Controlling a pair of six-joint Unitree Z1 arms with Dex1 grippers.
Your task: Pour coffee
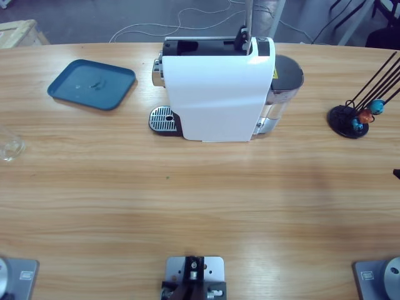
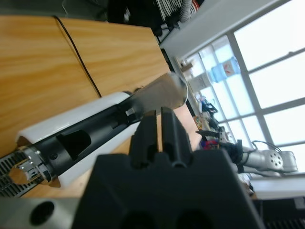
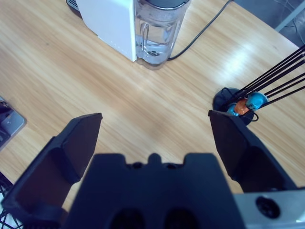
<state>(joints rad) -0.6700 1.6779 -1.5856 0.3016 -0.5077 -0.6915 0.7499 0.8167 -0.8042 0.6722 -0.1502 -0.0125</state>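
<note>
The white coffee machine [image 1: 215,94] stands at the table's back middle with its silver lever [image 1: 248,17] raised. In the left wrist view my left gripper [image 2: 161,114] is shut, its tips right against that lever [image 2: 162,93], with nothing held between them. A small clear glass tumbler [image 1: 9,147] sits at the far left edge of the table; no dark coffee shows in it. My right gripper [image 3: 155,119] hangs open above bare table, near the capsule stand [image 3: 240,106]. Neither arm shows clearly in the high view.
A blue tray [image 1: 92,84] lies left of the machine. The drip grate [image 1: 162,119] juts out at the machine's front left. The water tank [image 3: 159,28] and a black cable [image 3: 200,33] are at its right end. The capsule stand [image 1: 350,119] is at the right.
</note>
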